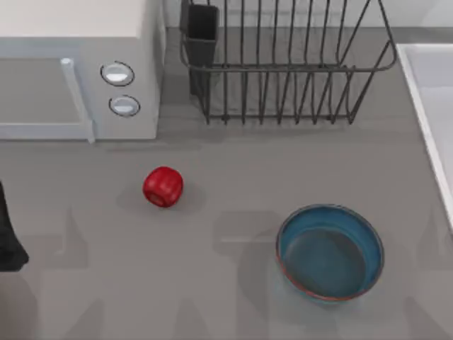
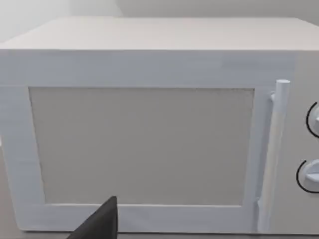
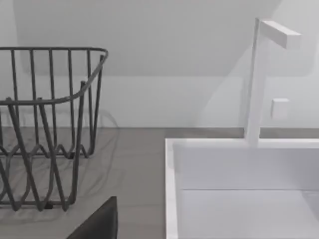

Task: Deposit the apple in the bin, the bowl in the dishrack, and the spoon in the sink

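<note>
Apple: small, glossy, red; lies on the grey desk left of centre in the top view, in front of the microwave's knobs and well apart from the bowl.

Bowl: wide, blue-glazed, thin reddish-brown rim, greyish-blue inside; stands upright on the desk toward the right front, in front of the dishrack and near the sink's rim.

Dishrack: dark wire rack with upright tines, at the back centre of the desk, just beside the microwave. A black rectangular utensil cup sits on its left corner. The right wrist view shows one end of the rack beside the sink.

Sink: pale basin with a raised white rim at the desk's right edge. In the right wrist view its rim shows, with a white faucet rising at its back.

Microwave: white box, two round knobs, bar handle; back left. Its door faces the left wrist camera.

Left arm: a dark part at the top view's left edge; whether its gripper is released or clenched, cannot tell.

Right gripper: state likewise cannot tell.
</note>
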### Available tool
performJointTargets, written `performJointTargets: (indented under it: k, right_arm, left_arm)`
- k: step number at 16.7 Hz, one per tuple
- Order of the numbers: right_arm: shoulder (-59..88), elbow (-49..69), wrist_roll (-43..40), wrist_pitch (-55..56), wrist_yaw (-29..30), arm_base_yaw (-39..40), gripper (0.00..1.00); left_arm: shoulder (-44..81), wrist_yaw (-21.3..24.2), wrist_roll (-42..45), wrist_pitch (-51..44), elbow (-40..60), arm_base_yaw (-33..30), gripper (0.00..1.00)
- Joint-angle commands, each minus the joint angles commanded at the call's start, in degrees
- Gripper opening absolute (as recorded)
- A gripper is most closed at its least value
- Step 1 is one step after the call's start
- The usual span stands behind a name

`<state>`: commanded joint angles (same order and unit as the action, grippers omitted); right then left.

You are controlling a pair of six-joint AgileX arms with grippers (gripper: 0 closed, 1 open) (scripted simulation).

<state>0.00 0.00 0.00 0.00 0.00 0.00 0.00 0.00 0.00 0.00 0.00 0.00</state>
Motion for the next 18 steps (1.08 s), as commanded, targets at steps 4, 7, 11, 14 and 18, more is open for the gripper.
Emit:
performJointTargets:
  k: [4, 7, 11, 14, 18]
  right_arm:
    - [0.0, 0.0, 0.0, 0.0, 0.0, 0.0, 1.0]
    - [0.0, 0.0, 0.0, 0.0, 0.0, 0.0, 1.0]
    - [0.0, 0.0, 0.0, 0.0, 0.0, 0.0, 1.0]
    - [0.0, 0.0, 0.0, 0.0, 0.0, 0.0, 1.0]
    - [0.0, 0.0, 0.0, 0.0, 0.0, 0.0, 1.0]
  left_arm:
    - [1.68, 0.01, -0.14, -1.29, 1.71, -0.63, 1.0]
    - [8.68, -0.14, -0.7, -6.28, 8.44, -2.92, 1.0]
    - [25.65, -0.74, -1.93, -16.61, 23.0, -7.35, 1.0]
    - [43.04, -1.31, -2.96, -25.58, 36.48, -11.28, 1.0]
    - [69.05, -2.04, -4.1, -37.6, 55.37, -16.94, 1.0]
